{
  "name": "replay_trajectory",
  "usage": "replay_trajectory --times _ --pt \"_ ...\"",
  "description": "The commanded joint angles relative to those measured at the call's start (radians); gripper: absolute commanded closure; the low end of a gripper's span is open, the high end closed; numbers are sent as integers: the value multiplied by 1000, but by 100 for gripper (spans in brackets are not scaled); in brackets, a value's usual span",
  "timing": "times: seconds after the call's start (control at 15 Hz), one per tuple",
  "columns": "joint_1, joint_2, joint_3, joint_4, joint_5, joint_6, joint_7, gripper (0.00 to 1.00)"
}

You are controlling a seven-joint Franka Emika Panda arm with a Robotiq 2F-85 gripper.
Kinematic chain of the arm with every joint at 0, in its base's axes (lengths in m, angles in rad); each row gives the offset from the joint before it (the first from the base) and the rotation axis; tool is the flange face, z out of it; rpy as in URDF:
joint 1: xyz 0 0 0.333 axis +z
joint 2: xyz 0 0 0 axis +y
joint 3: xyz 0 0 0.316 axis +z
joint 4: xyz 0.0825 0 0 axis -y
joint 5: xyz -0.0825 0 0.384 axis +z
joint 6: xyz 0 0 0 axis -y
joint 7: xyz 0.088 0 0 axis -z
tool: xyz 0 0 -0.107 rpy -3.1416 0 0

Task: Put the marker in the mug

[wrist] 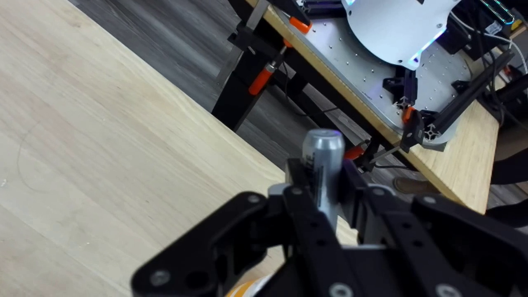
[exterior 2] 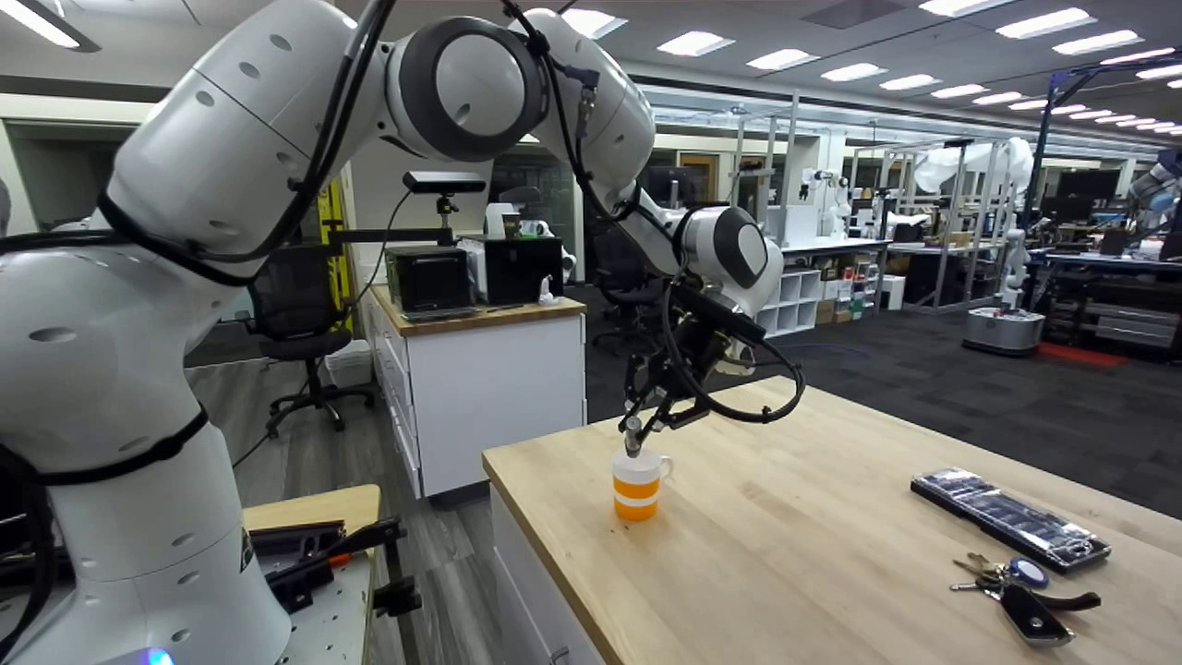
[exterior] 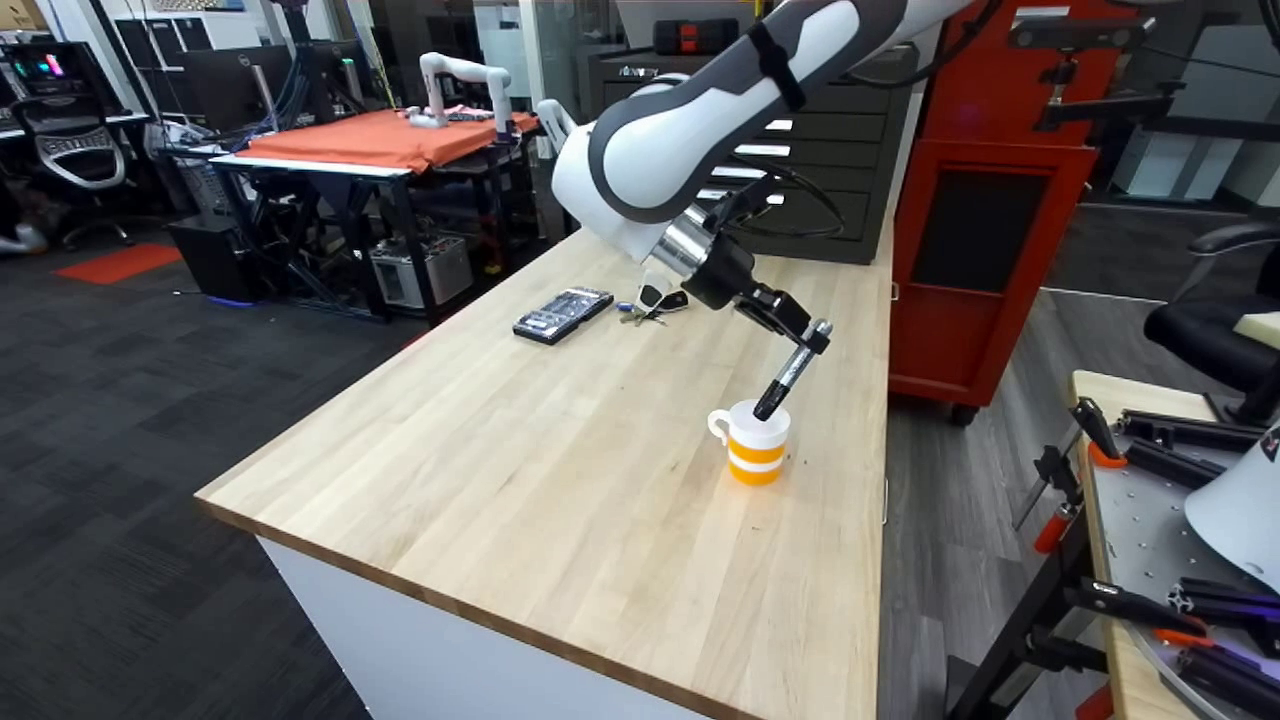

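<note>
Nearest in the wrist view, the black, two-fingered mechanical gripper (wrist: 324, 175) pinches a slim, cylindrical, grey-and-black marker pen (exterior: 793, 368) near its grey end. Tilted, the pen points its black end at the mouth of a small, round white mug (exterior: 756, 453) banded in yellow-orange, upright on a pale wooden tabletop (exterior: 480, 490); whether the tip lies above or below the rim I cannot tell. Well apart from the mug lie a flat, dark rectangular case (exterior 2: 1007, 519) and, beside it, a bunch of metal keys (exterior 2: 990, 569).
</note>
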Motion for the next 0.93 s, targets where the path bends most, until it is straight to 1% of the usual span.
replay_trajectory --times 0.0,0.53,0.87 --pt "12 55 6 79 -30 -56 -34 94" --pt "55 155 8 198 -93 -131 -94 94" --pt "76 195 8 256 -128 -165 -140 94"
